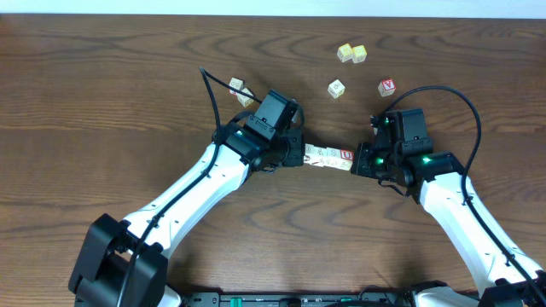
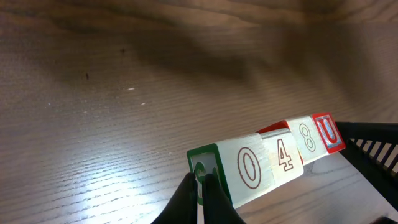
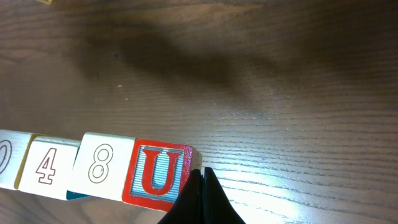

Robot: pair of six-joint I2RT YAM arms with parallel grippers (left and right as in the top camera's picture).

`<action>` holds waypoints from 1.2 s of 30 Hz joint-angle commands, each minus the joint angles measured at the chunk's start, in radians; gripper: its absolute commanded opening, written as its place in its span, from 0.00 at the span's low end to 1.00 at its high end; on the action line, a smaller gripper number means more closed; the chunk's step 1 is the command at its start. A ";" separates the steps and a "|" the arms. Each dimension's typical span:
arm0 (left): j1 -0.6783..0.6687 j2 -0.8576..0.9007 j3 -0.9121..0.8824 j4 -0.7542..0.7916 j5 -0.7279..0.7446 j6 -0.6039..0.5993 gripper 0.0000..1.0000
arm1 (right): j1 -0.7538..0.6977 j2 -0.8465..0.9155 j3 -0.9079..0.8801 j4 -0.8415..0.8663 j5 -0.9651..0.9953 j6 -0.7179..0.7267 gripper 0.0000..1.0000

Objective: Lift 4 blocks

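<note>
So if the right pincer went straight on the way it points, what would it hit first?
The red U block, last in the row; the shut right pincer seems to touch its side. The 8 block lies next behind it.

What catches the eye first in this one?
A row of four blocks, reading 0, 4, 8, U, is squeezed end to end between the shut left gripper and right gripper, centre of the overhead view. Other loose blocks lie scattered beyond them.
</note>
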 commanded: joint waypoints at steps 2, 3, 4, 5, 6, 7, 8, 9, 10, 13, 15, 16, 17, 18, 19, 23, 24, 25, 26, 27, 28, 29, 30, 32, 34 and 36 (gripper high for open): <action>-0.021 0.032 -0.003 0.020 0.073 -0.012 0.07 | 0.032 -0.004 0.031 0.015 -0.137 0.015 0.01; -0.021 0.041 -0.003 0.020 0.073 -0.016 0.07 | 0.032 -0.004 0.031 0.014 -0.137 0.015 0.01; -0.021 0.049 -0.003 0.021 0.073 -0.016 0.07 | 0.032 -0.004 0.031 0.014 -0.137 0.015 0.01; -0.023 0.059 -0.003 0.024 0.073 -0.016 0.07 | 0.032 -0.004 0.031 0.014 -0.137 0.015 0.01; -0.024 0.066 -0.003 0.028 0.074 -0.017 0.07 | 0.032 -0.004 0.031 0.014 -0.137 0.015 0.01; -0.024 0.072 -0.003 0.031 0.074 -0.020 0.07 | 0.032 -0.004 0.030 0.014 -0.137 0.015 0.01; -0.025 0.077 -0.003 0.035 0.074 -0.020 0.07 | 0.032 -0.004 0.030 0.014 -0.137 0.015 0.01; -0.025 0.081 -0.003 0.036 0.074 -0.021 0.07 | 0.032 -0.004 0.029 0.014 -0.137 0.015 0.01; -0.025 0.083 -0.003 0.038 0.074 -0.020 0.07 | 0.032 -0.004 0.028 0.014 -0.137 0.015 0.01; -0.025 0.084 -0.003 0.042 0.073 -0.020 0.07 | 0.032 0.000 0.017 0.020 -0.136 0.016 0.01; -0.026 0.089 -0.003 0.042 0.073 -0.020 0.07 | 0.032 0.007 0.016 0.021 -0.136 0.016 0.01; -0.027 0.094 -0.003 0.042 0.073 -0.020 0.07 | 0.032 0.012 0.016 0.022 -0.136 0.015 0.01; -0.031 0.101 -0.003 0.042 0.073 -0.021 0.07 | 0.032 0.020 0.016 0.022 -0.136 0.015 0.01; -0.034 0.107 -0.003 0.042 0.073 -0.021 0.07 | 0.032 0.026 0.016 0.022 -0.137 0.016 0.01; -0.039 0.114 -0.003 0.043 0.073 -0.024 0.07 | 0.032 0.035 0.016 0.022 -0.137 0.015 0.01; -0.056 0.141 -0.003 0.050 0.073 -0.028 0.07 | 0.032 0.082 0.016 0.026 -0.137 0.016 0.01; -0.058 0.146 -0.003 0.050 0.073 -0.028 0.07 | 0.032 0.090 0.016 0.029 -0.137 0.015 0.01; -0.058 0.148 -0.003 0.050 0.073 -0.028 0.07 | 0.032 0.098 0.016 0.032 -0.137 0.015 0.01; -0.058 0.150 -0.003 0.050 0.073 -0.028 0.07 | 0.032 0.105 0.016 0.035 -0.137 0.015 0.01; -0.058 0.151 -0.003 0.050 0.073 -0.028 0.07 | 0.032 0.110 0.016 0.038 -0.137 0.015 0.01; -0.058 0.151 -0.003 0.050 0.073 -0.028 0.07 | 0.032 0.115 0.016 0.040 -0.137 0.015 0.01; -0.058 0.151 -0.003 0.050 0.073 -0.028 0.07 | 0.032 0.121 0.016 0.043 -0.137 0.015 0.01; -0.058 0.151 -0.003 0.050 0.072 -0.027 0.07 | 0.032 0.129 0.016 0.046 -0.137 0.015 0.01; -0.058 0.152 -0.003 0.050 0.073 -0.028 0.07 | 0.032 0.145 0.016 0.050 -0.137 0.016 0.01; -0.058 0.155 -0.004 0.050 0.072 -0.027 0.07 | 0.032 0.158 0.016 0.051 -0.139 0.020 0.01; -0.058 0.164 -0.004 0.050 0.072 -0.028 0.07 | 0.032 0.171 0.016 0.056 -0.140 0.036 0.01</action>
